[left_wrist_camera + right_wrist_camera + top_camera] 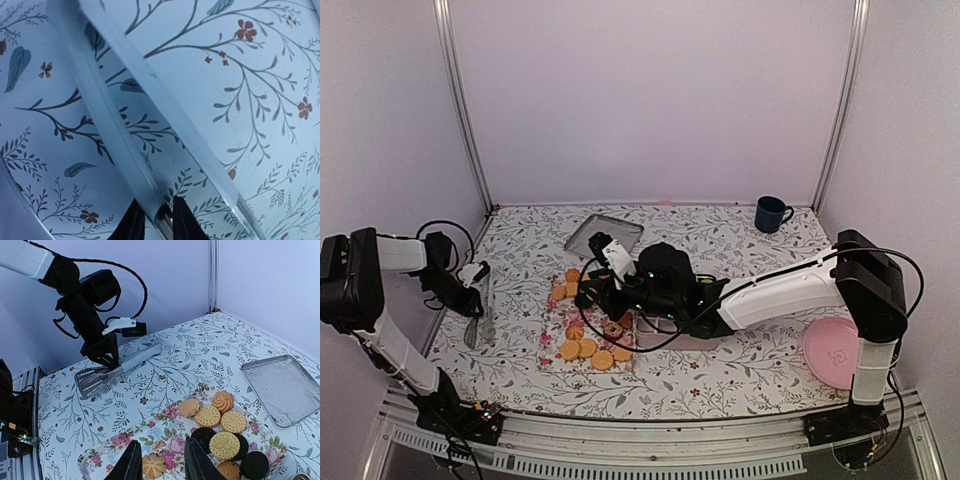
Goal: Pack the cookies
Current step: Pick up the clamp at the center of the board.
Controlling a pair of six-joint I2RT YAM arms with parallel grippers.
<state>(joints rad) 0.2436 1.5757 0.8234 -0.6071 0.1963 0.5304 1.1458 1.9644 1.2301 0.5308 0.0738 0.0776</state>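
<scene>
The cookies [588, 348] lie on a flowered tray [552, 330] left of the table's middle; most are golden, a few dark. In the right wrist view the cookies [222, 425] cluster at the flowered tray's [170, 432] right end. My right gripper [162, 462] hovers partly open high over the tray, with one golden flower-shaped cookie [154, 466] seen below between its fingers. Metal tongs [127, 362] rest on the cloth by the left wall. My left gripper [159, 222] is shut on one arm of the tongs [115, 125], one finger on each side.
A shallow metal tray [603, 237] sits behind the cookies. A blue mug [770, 213] stands at the back right. A pink plate [832, 352] lies near the right arm's base. The right arm stretches across the table's middle, cables hanging from it.
</scene>
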